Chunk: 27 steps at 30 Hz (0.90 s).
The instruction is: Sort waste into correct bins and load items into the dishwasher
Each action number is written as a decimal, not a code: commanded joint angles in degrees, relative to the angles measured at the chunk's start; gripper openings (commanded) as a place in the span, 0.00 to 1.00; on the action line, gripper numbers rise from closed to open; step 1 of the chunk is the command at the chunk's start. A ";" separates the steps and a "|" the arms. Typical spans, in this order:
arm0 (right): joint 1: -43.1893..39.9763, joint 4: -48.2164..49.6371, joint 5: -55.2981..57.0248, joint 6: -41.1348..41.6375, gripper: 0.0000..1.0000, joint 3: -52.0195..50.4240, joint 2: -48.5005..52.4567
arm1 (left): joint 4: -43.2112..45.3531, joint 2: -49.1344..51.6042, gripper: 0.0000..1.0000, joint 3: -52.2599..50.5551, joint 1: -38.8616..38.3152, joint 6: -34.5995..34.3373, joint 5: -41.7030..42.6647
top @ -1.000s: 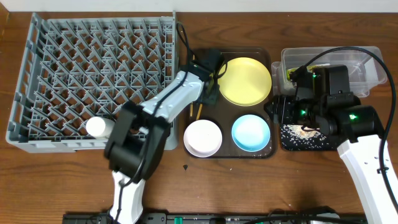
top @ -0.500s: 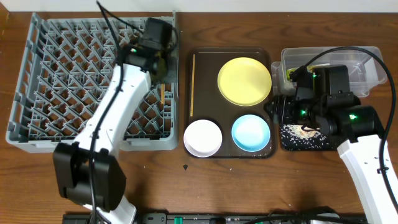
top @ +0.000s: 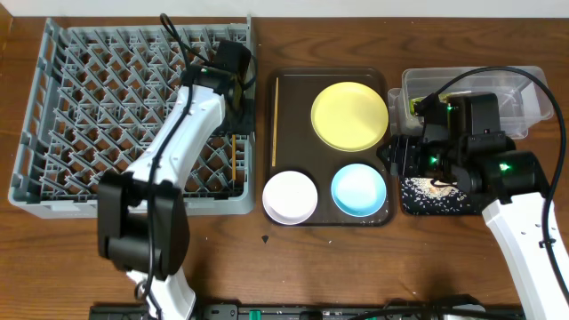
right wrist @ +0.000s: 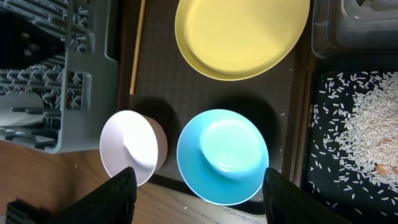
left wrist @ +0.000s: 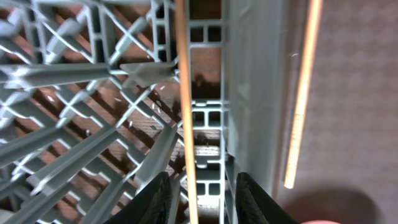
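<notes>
Within the last second the left arm has gone from the brown serving tray [top: 293, 133] across to the right-hand edge of the grey dish rack [top: 53, 200], carrying one chopstick [top: 233, 158] with it. The left claw [left wrist: 202, 186] has now let go. In the wrist view its jaws stand apart, with the thin stick running free between them, touching neither. The stick lies lengthwise among the pegs just inside the rack's right wall. By my reading that chopstick counts as loaded, though a stick this slim could slip down through the grid. The second chopstick [top: 275, 120] lies along the left side of the brown tray, just beside the rack, so the likely next job for this arm is to go back for it. The yellow plate [top: 349, 116], cream-white bowl [top: 290, 196] and light blue bowl [top: 359, 190] sit on that tray, none yet loaded. The right arm has not shifted. The right claw [right wrist: 200, 186] hangs wide apart and empty near the black tray [top: 413, 200], which holds the rice grains [right wrist: 367, 118], with the clear tub [top: 524, 98] behind it on the worktop [top: 427, 267].
</notes>
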 commanded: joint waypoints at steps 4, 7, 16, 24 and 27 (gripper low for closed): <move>-0.15 -0.11 -0.42 -0.48 0.63 0.37 -0.24 | 3.63 -7.82 0.35 2.25 -7.08 0.55 0.94; -0.15 -0.17 -0.42 -0.48 0.63 0.37 -0.24 | 8.76 -3.13 0.35 1.11 -12.41 0.57 -1.27; -0.13 -0.17 -0.42 -0.46 0.64 0.37 -0.24 | 19.02 13.27 0.39 1.11 -14.53 0.55 -12.07; -0.13 -0.31 -0.44 -0.46 0.64 0.37 -0.24 | 21.11 18.91 0.38 1.11 -14.16 0.55 -17.70; -0.13 -0.26 -0.44 -0.46 0.64 0.37 -0.24 | 20.70 20.37 0.38 1.11 -14.16 0.50 -17.03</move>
